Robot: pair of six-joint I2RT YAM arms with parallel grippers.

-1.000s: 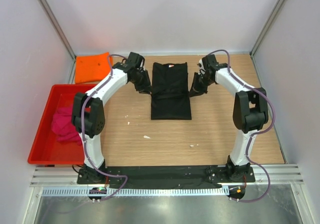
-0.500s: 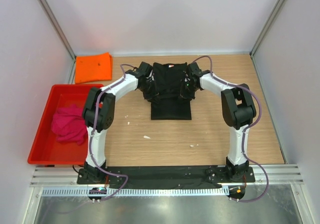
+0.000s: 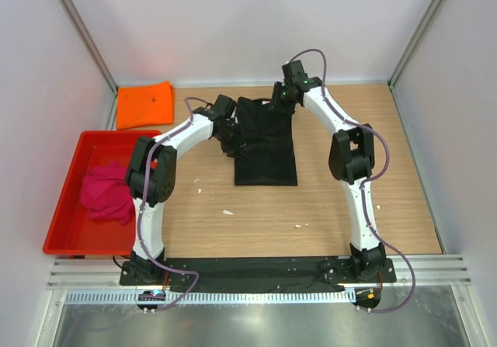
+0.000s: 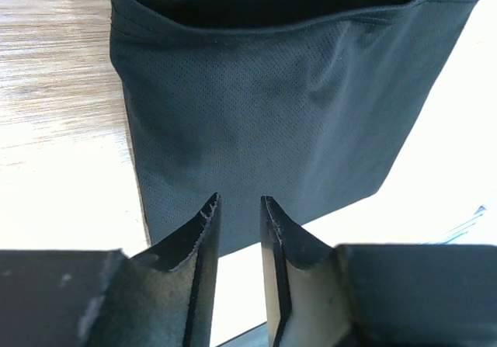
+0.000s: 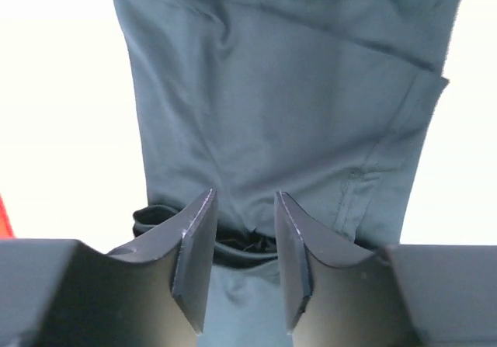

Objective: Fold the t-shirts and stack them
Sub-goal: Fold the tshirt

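Backing to the edges of the black t-shirt [image 3: 265, 149], left claw [image 4: 239, 207] and right claw [image 5: 245, 199] gape narrowly.

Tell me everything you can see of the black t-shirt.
The black t-shirt lies on the wooden table, folded into a long narrow rectangle running away from the arm bases. Its cloth looks like fine matte mesh with stitched hems. The left gripper sits at its left edge, jaws slightly apart, nothing between. The right gripper is at the far end, nothing between its open fingers.
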